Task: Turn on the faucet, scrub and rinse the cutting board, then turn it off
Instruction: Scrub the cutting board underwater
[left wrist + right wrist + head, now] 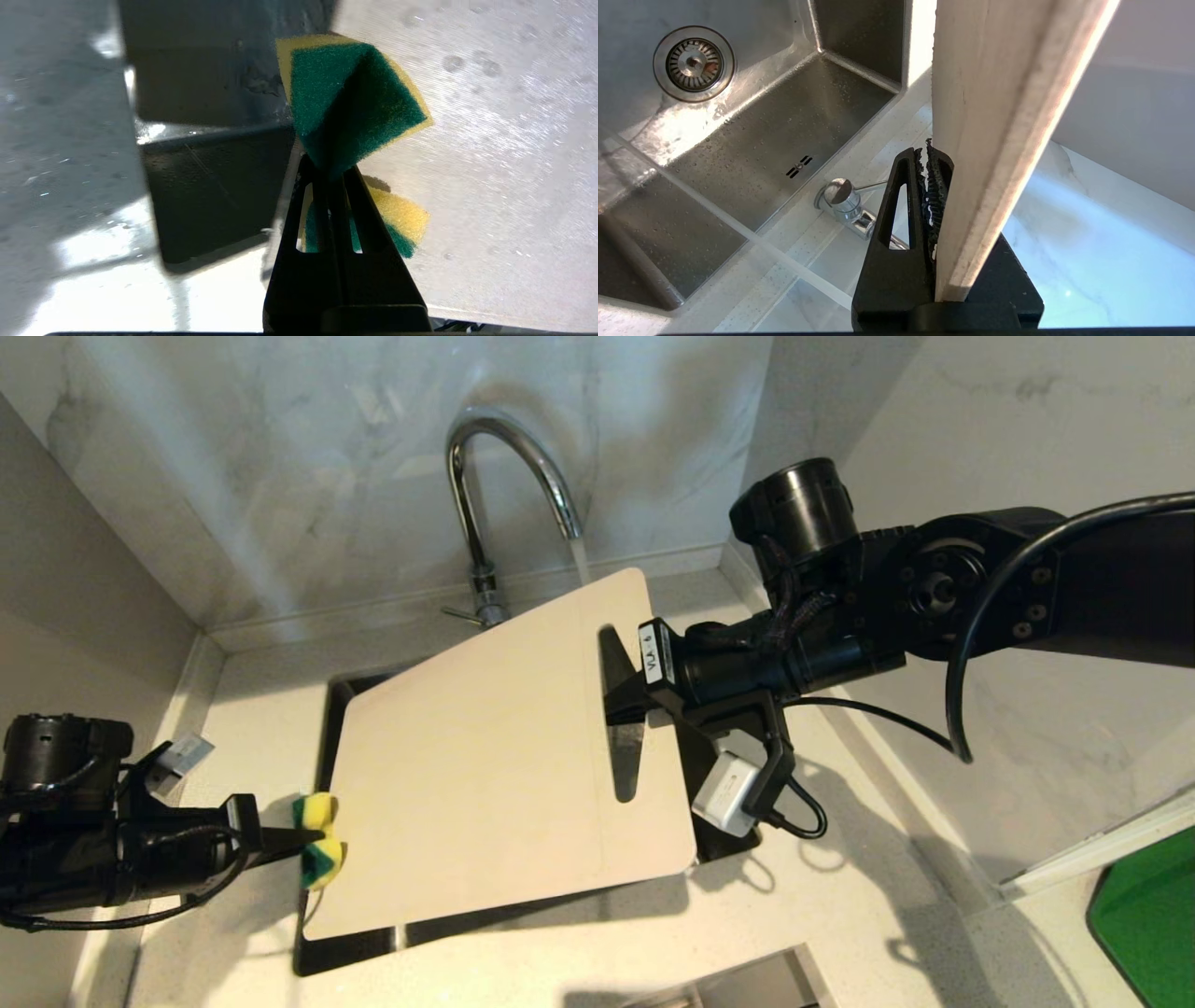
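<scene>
At left, the sponge [317, 840], soft and compressible, is pinched in the left gripper [297, 841] beside the cutting board [485, 756]. The board, judged stiff, light and wet-slippery, is held tilted over the sink [322, 952] under the running faucet [509, 476], clamped beside its slot by the right gripper [627, 702].

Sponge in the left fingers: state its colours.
Green scouring face on yellow foam sponge, clearest in the left wrist view.

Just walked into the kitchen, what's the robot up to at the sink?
It is washing a cutting board over the sink. The right gripper is shut on the board at its slot handle. The left gripper pinches a green-and-yellow sponge at the board's left edge. Water is running from the faucet behind the board.
</scene>
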